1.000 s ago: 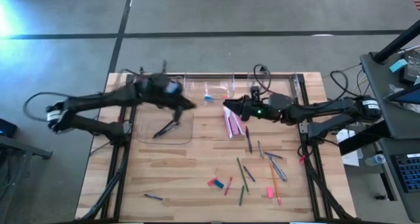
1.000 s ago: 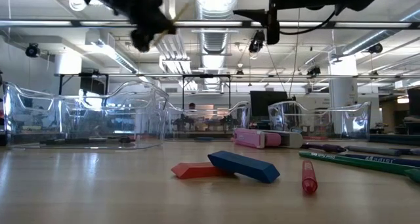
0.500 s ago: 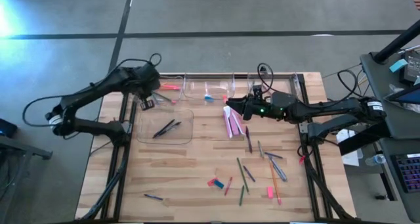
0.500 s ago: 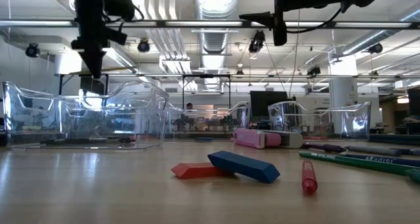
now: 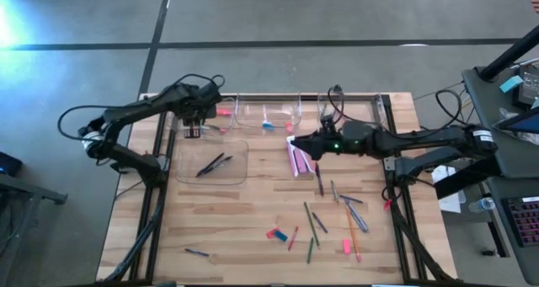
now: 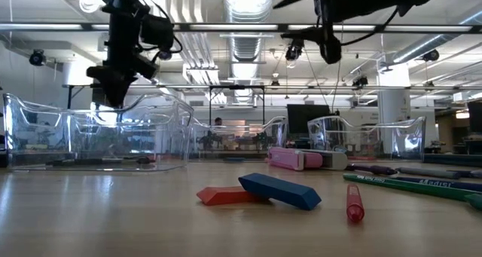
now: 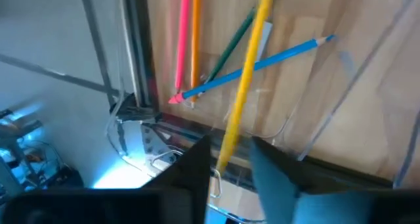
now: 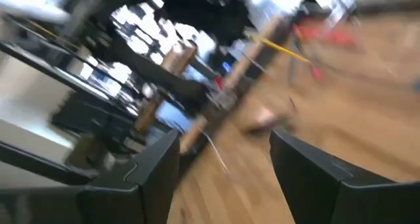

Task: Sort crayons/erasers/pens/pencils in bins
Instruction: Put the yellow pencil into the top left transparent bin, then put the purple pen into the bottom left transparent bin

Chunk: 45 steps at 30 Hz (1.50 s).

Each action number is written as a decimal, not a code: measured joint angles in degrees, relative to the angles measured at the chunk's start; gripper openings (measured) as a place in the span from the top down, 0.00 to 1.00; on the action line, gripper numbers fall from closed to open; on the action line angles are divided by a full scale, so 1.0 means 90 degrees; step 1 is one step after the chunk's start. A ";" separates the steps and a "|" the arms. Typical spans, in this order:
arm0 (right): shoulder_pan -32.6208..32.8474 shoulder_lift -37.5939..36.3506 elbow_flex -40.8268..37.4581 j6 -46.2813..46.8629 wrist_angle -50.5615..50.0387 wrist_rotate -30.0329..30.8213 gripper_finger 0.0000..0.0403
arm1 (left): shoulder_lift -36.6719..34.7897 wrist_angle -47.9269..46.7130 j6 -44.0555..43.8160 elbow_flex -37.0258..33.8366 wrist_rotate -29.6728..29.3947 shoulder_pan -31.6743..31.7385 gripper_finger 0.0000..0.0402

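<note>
Low in the middle of the high view, the red eraser (image 5: 272, 233) and the blue eraser (image 5: 282, 236) lie touching on the tabletop (image 5: 244, 211). In the low view the blue eraser (image 6: 280, 191) rests tilted across one end of the red eraser (image 6: 226, 195). A pink eraser (image 5: 346, 247) lies apart, toward the lower right, among scattered sticks (image 5: 312, 224) too thin for us to sort by kind.

The bins sit in the upper part of the high view. The wide bin (image 5: 240, 173) holds two dark pens (image 5: 212, 164). Above it runs a row of narrower bins whose clear walls we can hardly separate; the low view shows the clear walls of several bins across the back of the table.

The left pincer (image 5: 192, 129) hangs over the left-most narrow bin (image 5: 226, 123). In its wrist view the fingers stand a little apart, wider than the yellow pencil (image 7: 244, 79) whose end sits between them. We cannot tell whether either finger touches it. Beneath it lie pink, orange, green and blue pencils (image 7: 262, 58), crossed.

The right pincer (image 5: 292, 140) hovers wide and empty in the centre of the high view, just above a pink-and-white stapler (image 5: 296, 161). Its wrist view is smeared, and only the two spread fingers (image 8: 151, 178) are clear. In the low view both arms are cut off by the top edge.
</note>
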 joint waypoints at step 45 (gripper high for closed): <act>0.1083 0.1861 0.0000 0.1341 -0.4994 -0.0031 0.45 | -0.2364 0.6520 -0.5047 -0.0338 0.2246 -0.2742 0.53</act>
